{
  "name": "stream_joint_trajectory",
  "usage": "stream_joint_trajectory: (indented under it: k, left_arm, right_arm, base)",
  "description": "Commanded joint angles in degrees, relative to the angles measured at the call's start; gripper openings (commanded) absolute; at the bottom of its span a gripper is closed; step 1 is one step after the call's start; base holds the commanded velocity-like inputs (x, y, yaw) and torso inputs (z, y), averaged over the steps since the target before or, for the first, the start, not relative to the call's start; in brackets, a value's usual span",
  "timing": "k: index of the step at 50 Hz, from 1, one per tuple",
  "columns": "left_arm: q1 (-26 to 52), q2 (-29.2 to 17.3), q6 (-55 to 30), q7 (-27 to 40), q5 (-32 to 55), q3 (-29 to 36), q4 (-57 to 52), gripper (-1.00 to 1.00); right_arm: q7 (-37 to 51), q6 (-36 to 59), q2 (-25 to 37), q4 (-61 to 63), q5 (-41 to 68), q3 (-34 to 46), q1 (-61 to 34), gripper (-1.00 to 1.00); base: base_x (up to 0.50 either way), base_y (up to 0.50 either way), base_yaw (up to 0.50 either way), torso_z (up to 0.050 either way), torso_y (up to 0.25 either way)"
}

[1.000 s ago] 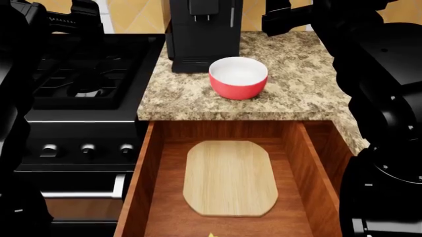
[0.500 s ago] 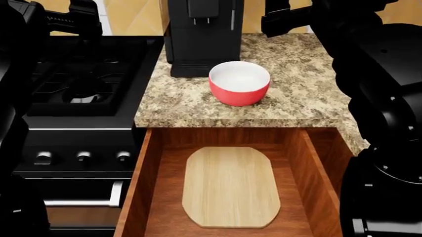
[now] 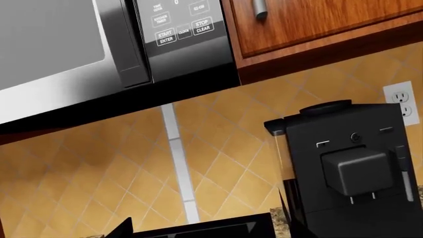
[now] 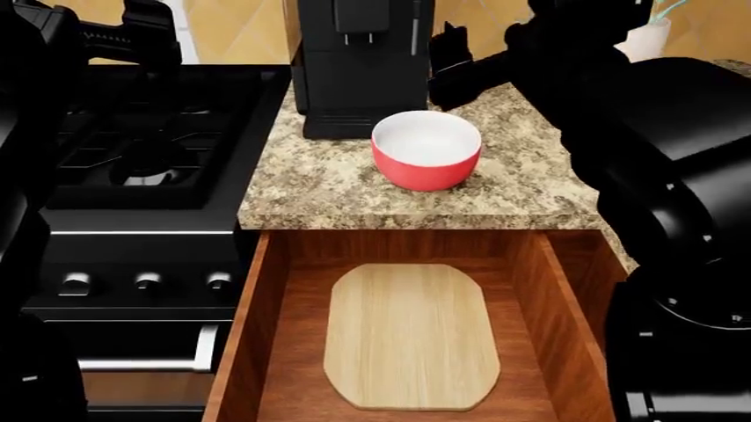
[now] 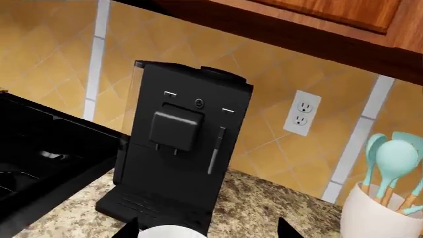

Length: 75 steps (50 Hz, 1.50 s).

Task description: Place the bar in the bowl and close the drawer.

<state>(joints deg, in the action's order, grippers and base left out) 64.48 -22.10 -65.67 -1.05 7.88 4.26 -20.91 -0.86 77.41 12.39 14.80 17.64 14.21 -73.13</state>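
Note:
The red bowl (image 4: 426,149), white inside, stands on the granite counter in front of the coffee machine. Its rim (image 5: 172,232) just shows in the right wrist view. The drawer (image 4: 249,334) is pulled open below the counter edge, and only a pale wooden board lies in the part that shows. The bar is out of view. My right gripper (image 4: 449,69) hangs open above the counter, just behind and right of the bowl, with its fingertips (image 5: 129,230) wide apart and nothing between them. My left gripper (image 4: 132,35) is raised over the stove's back, open and empty.
A black coffee machine (image 4: 361,61) stands behind the bowl. The gas stove (image 4: 141,149) with its knobs fills the left. The wooden board (image 4: 411,336) lies in the middle of the drawer floor. A white utensil jar (image 5: 383,214) stands at the back right, and a microwave (image 3: 66,49) hangs above.
My right gripper has come down and to the left, toward the bowl. The head view tilted up slightly, and the yellow tip at the bottom edge left the frame.

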Motion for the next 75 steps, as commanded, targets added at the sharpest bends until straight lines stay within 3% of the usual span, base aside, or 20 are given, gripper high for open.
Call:
stream_joint_trajectory:
  k: [1, 10, 16, 18, 24, 36, 47, 61, 73, 75]
  left_arm:
    - [0.06, -0.26, -0.58, -0.02, 0.28, -0.11, -0.52, 1.00]
    - [0.23, -0.40, -1.10, 0.05, 0.49, -0.40, -0.86, 1.00]
    - [-0.19, -0.51, -1.34, 0.10, 0.67, -0.76, -1.29, 1.00]
    - [-0.23, -0.54, -1.58, 0.05, 0.77, -0.73, -1.53, 1.00]
    - [-0.38, -0.76, -2.19, -0.07, 1.04, -0.80, -2.33, 1.00]
    - [-0.59, -0.79, -2.16, -0.05, 1.30, -0.86, -2.42, 1.00]
    - [-0.92, -1.00, -1.80, 0.00, 1.44, -1.17, -2.14, 1.00]
    - [-1.45, -1.00, -1.61, 0.33, 1.44, -0.84, -2.16, 1.00]
    - [-1.17, -0.83, -1.31, 0.46, 1.47, -0.18, -1.60, 1.00]
    - [-1.07, -0.91, -1.45, 0.41, 1.52, -0.11, -1.74, 1.00]
  right_arm:
    - [-5.14, 11.37, -0.55, 1.32, 6.01, 6.29, -2.17, 1.00]
    - [-12.05, 9.87, 4.52, -0.76, 15.84, 20.02, -7.37, 1.00]
    - [-18.57, 12.02, 5.88, -0.67, 22.17, 23.58, -8.74, 1.00]
    - [-18.11, 12.50, 6.56, -2.57, 30.07, 25.02, -10.29, 1.00]
    - [-7.65, 12.39, 9.20, -6.48, 54.32, 34.47, -14.98, 1.00]
    - [6.59, 11.89, 10.06, -11.06, 71.87, 41.62, -14.86, 1.00]
    - [9.14, 10.47, 10.19, -11.17, 77.72, 47.86, -14.01, 1.00]
    - [3.45, 6.50, 9.40, -12.13, 70.55, 52.84, -11.62, 1.00]
    - [12.60, 5.38, 9.26, -13.43, 78.81, 53.05, -8.29, 1.00]
    - [17.37, 4.56, 9.40, -14.80, 83.61, 53.11, -7.68, 1.00]
  base:
    - [0.00, 0.00, 0.00, 0.000, 0.000]
    - [0.00, 0.00, 0.00, 0.000, 0.000]
    - [0.00, 0.00, 0.00, 0.000, 0.000]
    - [0.00, 0.00, 0.00, 0.000, 0.000]
    - [0.00, 0.00, 0.00, 0.000, 0.000]
    - [0.00, 0.00, 0.00, 0.000, 0.000]
    - [0.00, 0.00, 0.00, 0.000, 0.000]
    - [0.00, 0.00, 0.00, 0.000, 0.000]
    - [0.00, 0.00, 0.00, 0.000, 0.000]
    - [0.00, 0.00, 0.00, 0.000, 0.000]
